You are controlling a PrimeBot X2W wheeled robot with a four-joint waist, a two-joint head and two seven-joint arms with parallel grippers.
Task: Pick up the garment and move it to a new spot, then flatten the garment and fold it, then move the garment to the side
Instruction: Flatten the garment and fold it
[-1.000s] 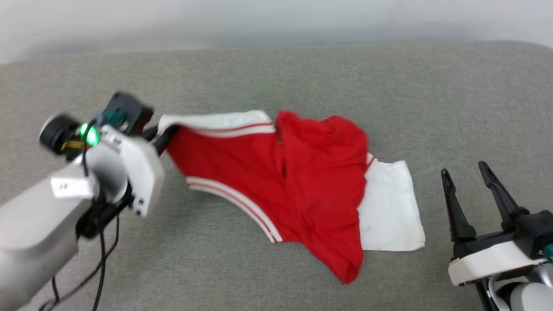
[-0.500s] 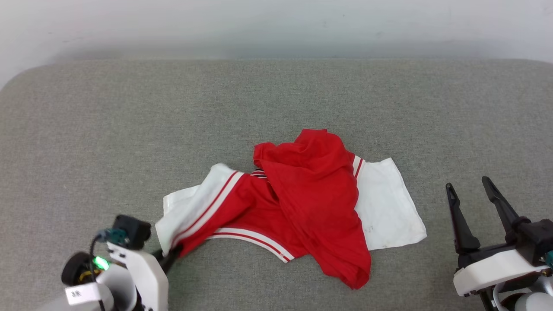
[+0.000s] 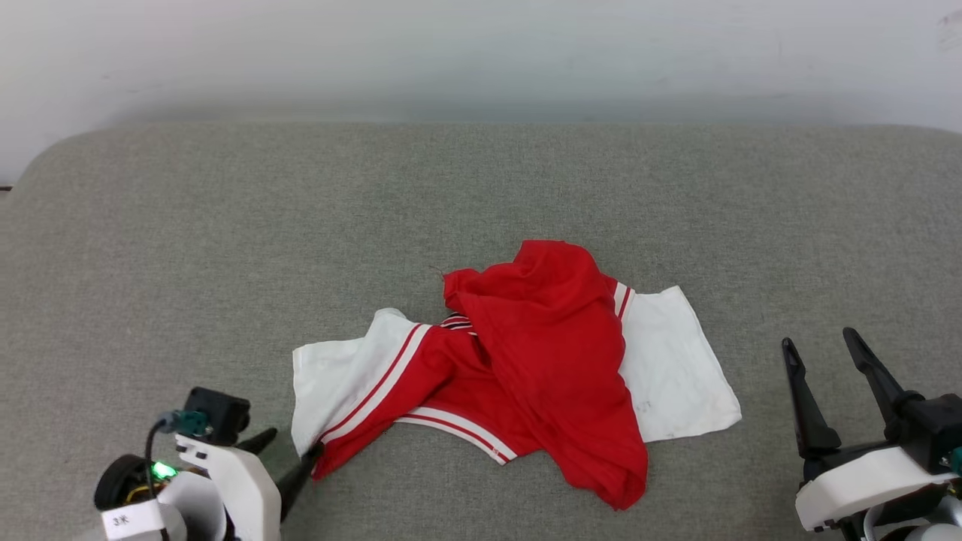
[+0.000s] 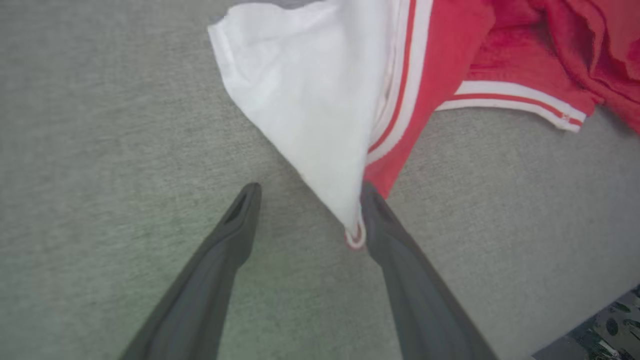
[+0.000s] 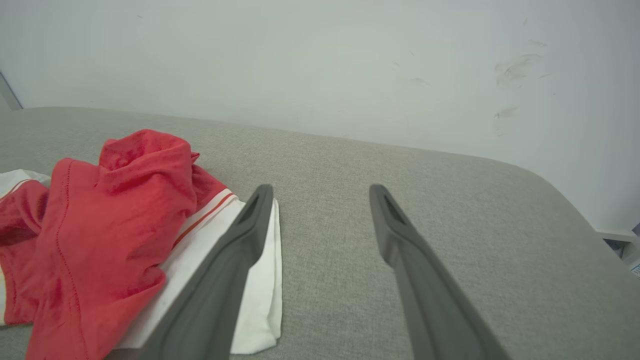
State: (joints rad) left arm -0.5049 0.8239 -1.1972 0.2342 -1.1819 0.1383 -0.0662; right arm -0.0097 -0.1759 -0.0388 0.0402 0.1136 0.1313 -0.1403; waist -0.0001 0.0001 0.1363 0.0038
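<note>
The garment [image 3: 526, 361] lies crumpled in the middle of the grey padded surface, its red body bunched and a white sleeve spread to each side. My left gripper [image 3: 291, 443] is at the garment's near-left corner with its jaws open. In the left wrist view the left gripper [image 4: 310, 187] has the tip of the garment's [image 4: 310, 90] white sleeve resting against the inner side of one finger [image 4: 395, 250], unpinched. My right gripper [image 3: 819, 340] stands open to the right of the garment, apart from it. In the right wrist view the right gripper [image 5: 321, 187] holds nothing, and the garment [image 5: 115, 210] lies to its left.
The grey padded surface [image 3: 481, 195] stretches wide around the garment, with rounded far corners. A white wall [image 3: 481, 52] rises behind it. The surface's right edge [image 5: 575, 210] drops off beyond the right gripper.
My left gripper drew the garment's left corner toward the near edge, then opened and let it go. The sleeve now lies folded over. The head view has shifted. The right gripper stays open.
</note>
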